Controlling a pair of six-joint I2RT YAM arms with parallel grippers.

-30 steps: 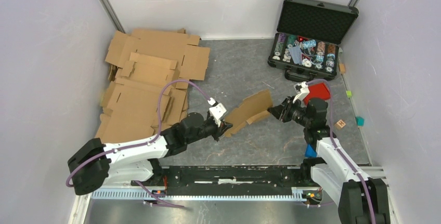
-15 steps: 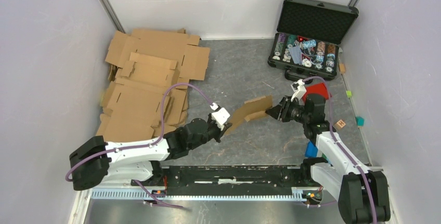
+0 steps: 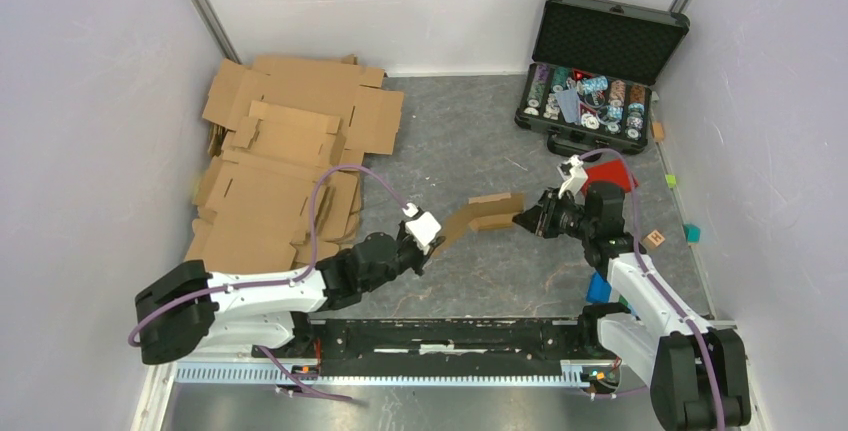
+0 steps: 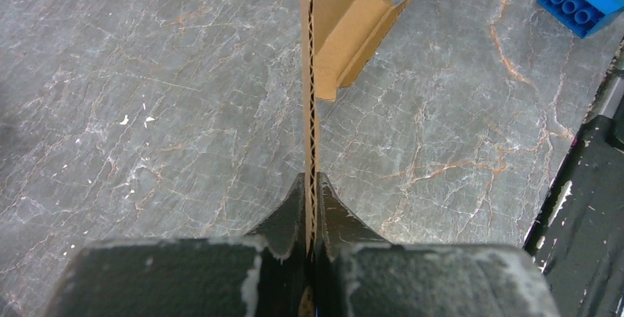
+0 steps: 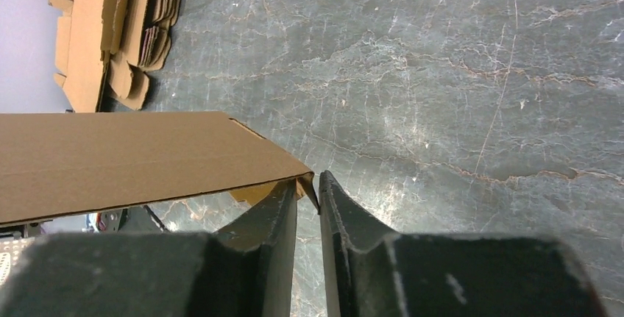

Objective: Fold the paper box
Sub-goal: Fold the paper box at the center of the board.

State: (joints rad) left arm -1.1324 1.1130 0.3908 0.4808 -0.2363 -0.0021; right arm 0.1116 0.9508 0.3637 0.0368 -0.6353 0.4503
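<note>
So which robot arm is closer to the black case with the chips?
Right. The right tool is in front of the black case, not touching; the left tool is farther, mid-table.

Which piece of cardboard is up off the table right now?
The small box pinched in the left gripper, mid-table. The other cardboard sheets lie stacked flat at the far left.

The paper box is showing plain brown, its cut edge wavy with corrugation. The table is showing grey marbling with pale and rust veins. At ten o'clock cardboard sheets are showing brown; at one o'clock a case is showing black.
</note>
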